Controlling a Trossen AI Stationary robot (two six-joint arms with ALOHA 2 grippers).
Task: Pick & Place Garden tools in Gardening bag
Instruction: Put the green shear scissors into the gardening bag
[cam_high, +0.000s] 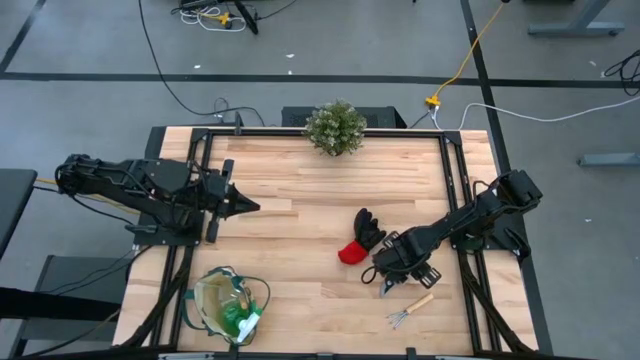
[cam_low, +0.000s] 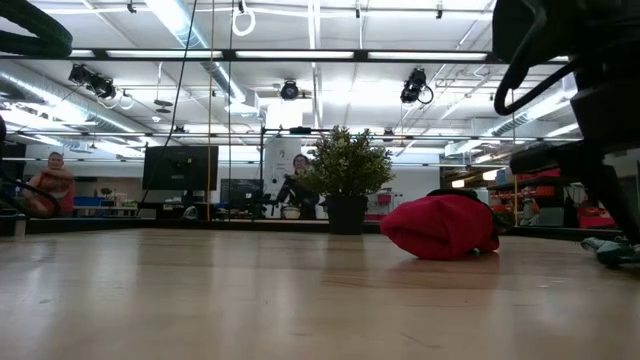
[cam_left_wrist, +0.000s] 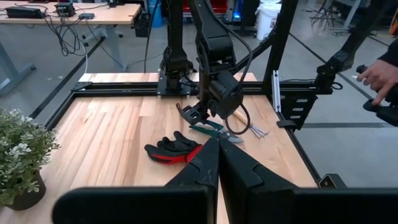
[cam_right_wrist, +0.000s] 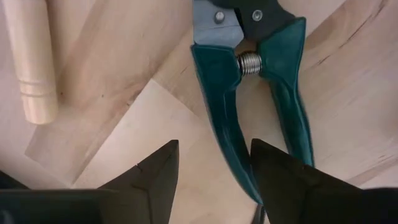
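My right hand (cam_right_wrist: 211, 168), fingers apart, straddles one handle of the pruning shears (cam_right_wrist: 249, 93). Stiff, slick, sprung handles: grip mid-handle. Left hand (cam_high: 240, 205) pinched together, waiting near the desk's left edge

Bright overhead strips; soft shadows

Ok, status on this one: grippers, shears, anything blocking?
Right gripper low, jaws straddling one pruning shears handle, no grip yet. Left gripper shut, parked table-left. Glove and rake close by, neither blocking.
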